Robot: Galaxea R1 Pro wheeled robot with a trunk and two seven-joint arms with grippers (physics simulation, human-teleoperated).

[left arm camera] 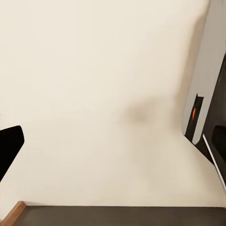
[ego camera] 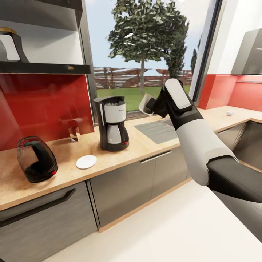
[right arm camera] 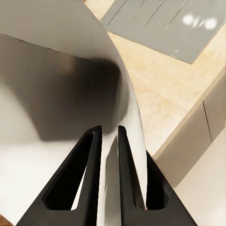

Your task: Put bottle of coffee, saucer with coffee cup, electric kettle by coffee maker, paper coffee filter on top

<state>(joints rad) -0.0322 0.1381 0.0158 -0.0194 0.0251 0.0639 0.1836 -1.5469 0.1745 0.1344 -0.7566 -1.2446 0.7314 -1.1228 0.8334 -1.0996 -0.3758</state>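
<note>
**Bright daylight, soft renders**

I see strong daylight pouring through the window [ego camera: 145,54], washing the tabletop [ego camera: 145,145] evenly. The red backsplash [ego camera: 43,105] shows glossy reflections. My right wrist feed has a dark shadow inside the curled paper coffee filter [right arm camera: 61,94] and bright glare spots on the sink [right arm camera: 179,28]. Edges look slightly soft throughout.

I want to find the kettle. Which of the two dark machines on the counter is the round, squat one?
The electric kettle, farthest left on the countertop. It is rounded and see-through dark; the coffee maker beside the saucer is tall and boxy.
</note>
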